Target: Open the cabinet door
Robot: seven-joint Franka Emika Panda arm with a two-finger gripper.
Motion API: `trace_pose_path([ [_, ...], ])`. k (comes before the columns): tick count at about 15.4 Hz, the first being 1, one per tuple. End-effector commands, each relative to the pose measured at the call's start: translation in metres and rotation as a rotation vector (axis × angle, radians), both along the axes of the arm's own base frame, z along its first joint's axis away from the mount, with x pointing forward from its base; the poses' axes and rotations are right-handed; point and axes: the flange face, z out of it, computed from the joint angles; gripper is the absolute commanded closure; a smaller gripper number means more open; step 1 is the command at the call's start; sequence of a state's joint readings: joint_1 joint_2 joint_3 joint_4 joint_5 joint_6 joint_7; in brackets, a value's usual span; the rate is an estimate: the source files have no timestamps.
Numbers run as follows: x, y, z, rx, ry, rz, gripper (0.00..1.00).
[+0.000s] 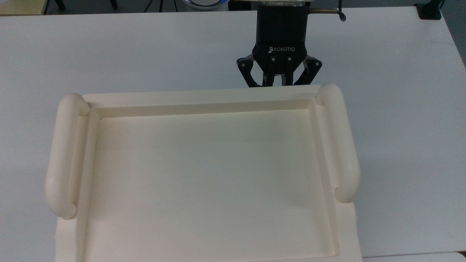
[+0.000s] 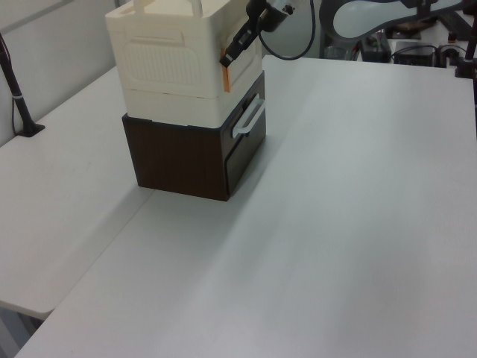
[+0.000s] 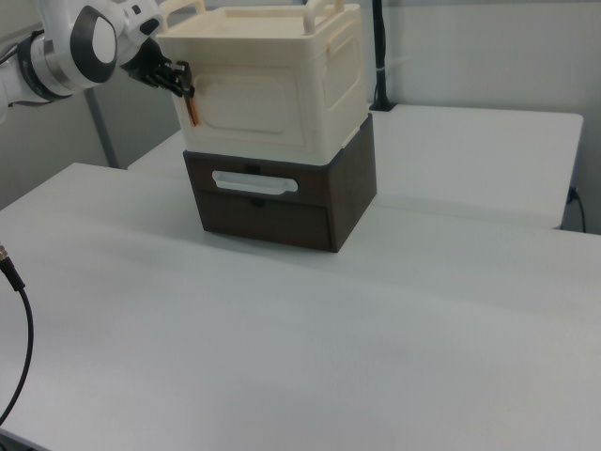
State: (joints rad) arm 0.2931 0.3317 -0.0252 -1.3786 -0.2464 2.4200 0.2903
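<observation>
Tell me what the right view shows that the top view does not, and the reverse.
Right view: the cabinet door, a cream front panel, with the gripper at the right view's left edge of it, and a dark brown drawer unit with a white handle beneath. Top view: the inside of the recessed tray top between two rounded rails, and the ROBOTIQ lettering. Both: the gripper, the cream cabinet, the white table.
</observation>
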Motion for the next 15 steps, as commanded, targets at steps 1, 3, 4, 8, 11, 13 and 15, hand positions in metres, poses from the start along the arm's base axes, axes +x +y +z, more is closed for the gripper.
trace_pose_path([
  [1, 0.005, -0.006, -0.001, -0.007, -0.018, -0.027, 0.89],
  [3, 0.003, -0.013, 0.007, -0.011, -0.024, -0.034, 0.89],
  [4, 0.001, -0.016, 0.011, -0.011, -0.023, -0.039, 0.89],
  [8, -0.004, -0.039, 0.01, -0.03, 0.044, -0.085, 0.89],
  [11, -0.014, -0.052, 0.009, -0.054, 0.148, -0.122, 0.89],
  [13, -0.026, -0.064, 0.009, -0.071, 0.241, -0.154, 0.85],
  [15, -0.04, -0.072, 0.012, -0.058, 0.33, -0.179, 0.74],
])
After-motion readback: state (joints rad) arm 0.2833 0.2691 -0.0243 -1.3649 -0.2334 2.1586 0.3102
